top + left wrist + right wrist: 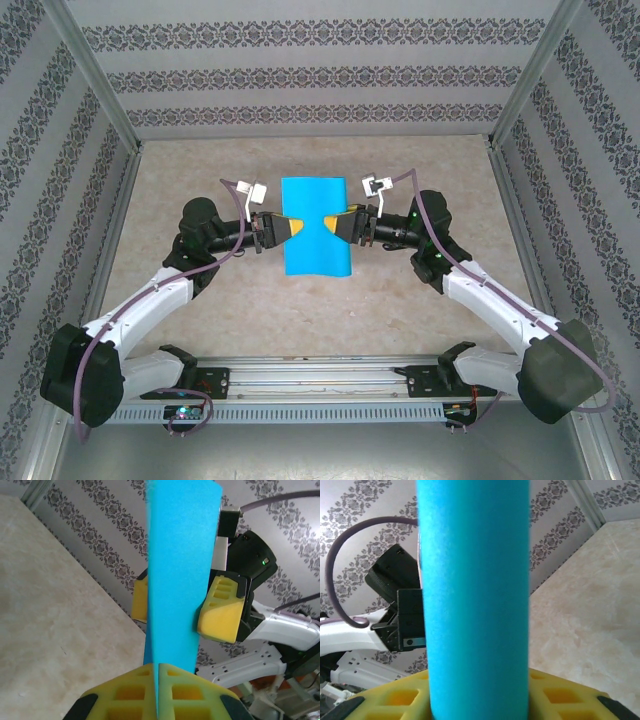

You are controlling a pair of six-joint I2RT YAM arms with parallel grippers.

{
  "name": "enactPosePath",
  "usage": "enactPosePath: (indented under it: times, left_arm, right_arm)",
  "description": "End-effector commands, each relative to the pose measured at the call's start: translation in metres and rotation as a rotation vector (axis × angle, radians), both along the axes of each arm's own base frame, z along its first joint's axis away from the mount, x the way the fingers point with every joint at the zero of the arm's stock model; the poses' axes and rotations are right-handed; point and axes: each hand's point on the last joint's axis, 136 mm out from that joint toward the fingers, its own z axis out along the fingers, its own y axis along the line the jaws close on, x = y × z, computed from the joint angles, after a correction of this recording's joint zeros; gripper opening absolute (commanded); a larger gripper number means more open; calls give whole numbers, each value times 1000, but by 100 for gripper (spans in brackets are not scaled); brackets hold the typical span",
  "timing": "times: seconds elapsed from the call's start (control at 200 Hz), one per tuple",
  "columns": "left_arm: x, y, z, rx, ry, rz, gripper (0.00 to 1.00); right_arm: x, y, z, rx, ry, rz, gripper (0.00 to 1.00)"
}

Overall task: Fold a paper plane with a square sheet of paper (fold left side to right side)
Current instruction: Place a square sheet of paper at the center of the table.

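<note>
The square sheet of paper is seen over the middle of the counter, between the two arms, as a plain teal-blue upright rectangle whose far and near edges look slightly bowed. Its underside is held clear of the counter. Its left edge is gripped by the left hand: in the left wrist view the two yellow fingers are pressed together with no gap, and the sheet is seen rising as a narrow blue strip from the seam of that hand. Its right edge is met by the right hand, which is pointed straight at the left one, the two tips being set close together over the paper. In the left wrist view the right hand is shown with its yellow fingers parted, one on each side of the sheet. In the right wrist view the paper is seen as a broad, rounded blue band standing between the fingers of that hand; whether it is pinched there or merely flanked cannot be told. The beige marbled counter is enclosed by patterned walls, and a metal rail carrying the arm bases is laid along its near edge.
</note>
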Motion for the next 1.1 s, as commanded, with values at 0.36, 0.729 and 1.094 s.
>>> enactPosePath:
  times: [0.36,0.729,1.094]
  left_arm:
    - [28,15,-98,188,334,174,0]
    - [40,35,-222,441,589,287,0]
    - [37,51,-257,570,641,348,0]
  right_arm:
    - [31,-66,-70,-264,122,-333,86]
    - [39,-95,-143,-424,356,-467,84]
    - [41,-76,-203,-440,642,-408,58]
